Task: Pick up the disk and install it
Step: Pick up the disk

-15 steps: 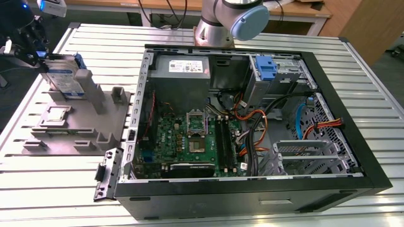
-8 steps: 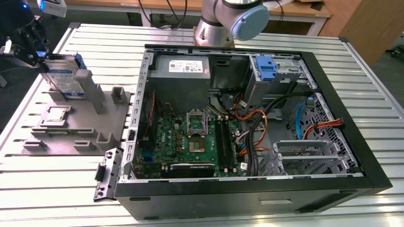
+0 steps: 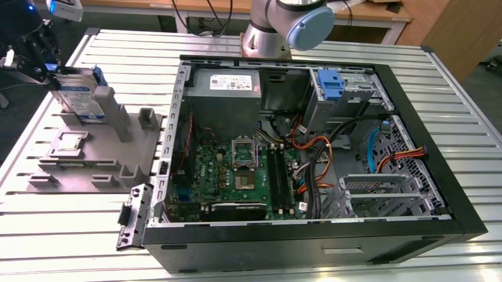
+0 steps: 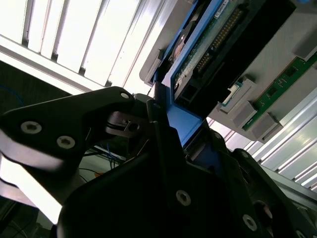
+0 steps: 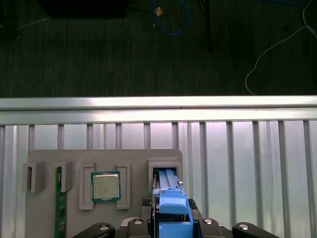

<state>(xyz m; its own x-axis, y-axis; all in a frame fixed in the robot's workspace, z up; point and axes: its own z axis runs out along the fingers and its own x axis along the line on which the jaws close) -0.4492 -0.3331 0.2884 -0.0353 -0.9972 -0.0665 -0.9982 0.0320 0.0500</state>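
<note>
Blue-framed disk (image 3: 81,97) stands upright in the grey fixture (image 3: 86,150); I see jaws clamped on its frame.

Your slatted metal table (image 3: 439,76) takes bright light, glaring off its rails. Beyond its edge lies dark floor (image 5: 99,49), carpet perhaps, with a blue cable (image 5: 173,33) looped on it. A wooden bench (image 3: 368,13) stands behind; a wooden cabinet (image 3: 459,35) is on the exterior view's right.
</note>
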